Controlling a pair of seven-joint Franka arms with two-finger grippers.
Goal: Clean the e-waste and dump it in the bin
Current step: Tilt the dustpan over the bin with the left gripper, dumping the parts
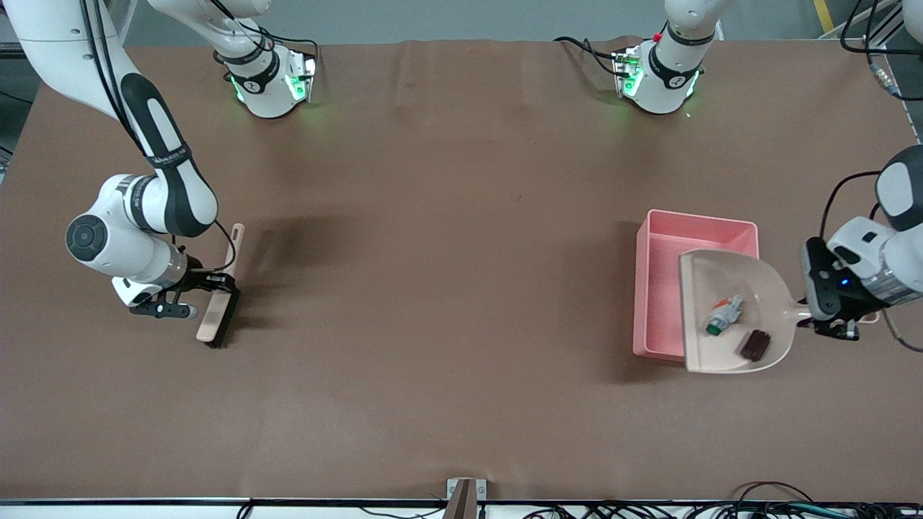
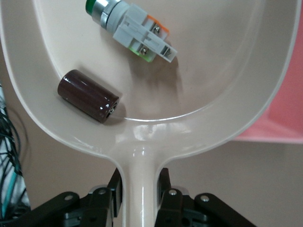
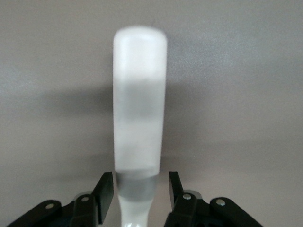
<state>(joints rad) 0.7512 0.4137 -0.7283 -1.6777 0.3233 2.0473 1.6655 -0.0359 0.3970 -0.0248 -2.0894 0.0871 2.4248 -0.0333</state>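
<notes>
Front view, bin: the pink bin (image 1: pixel 660 288) sits on the brown table (image 1: pixel 447 288) toward the left arm's end; the bare part of its floor holds nothing.
Dustpan: the beige dustpan (image 1: pixel 728 277) is up over the bin, covering part of it and reaching past its wall on the side nearer the front camera.
Dustpan contents: both e-waste pieces lie in the pan.
White part: the white part (image 1: pixel 725 314) has a green round end, a grey-white body with small screws and an orange tab; in the left wrist view (image 2: pixel 130 28) it lies toward the pan's open mouth.
Dark part: the dark part (image 1: pixel 755 344) is glossy brown; in the left wrist view (image 2: pixel 88 95) it reads as a short cylinder lying on its side near the pan's curved wall, apart from the white part.
Left gripper: the left gripper (image 2: pixel 140 191) is clamped on the dustpan's handle, a finger pressed to each side of it, holding the pan above the bin.
Right gripper: the right gripper (image 1: pixel 216 282) is at the right arm's end of the table, at the brush (image 1: pixel 218 306).
Right gripper's fingers: the right wrist view shows them standing just off the brush handle (image 3: pixel 138 109) on either side, a thin gap at each, so parted and not pressing it.
Brush: pale handle, black bristles (image 1: pixel 226 317) down at the table.
</notes>
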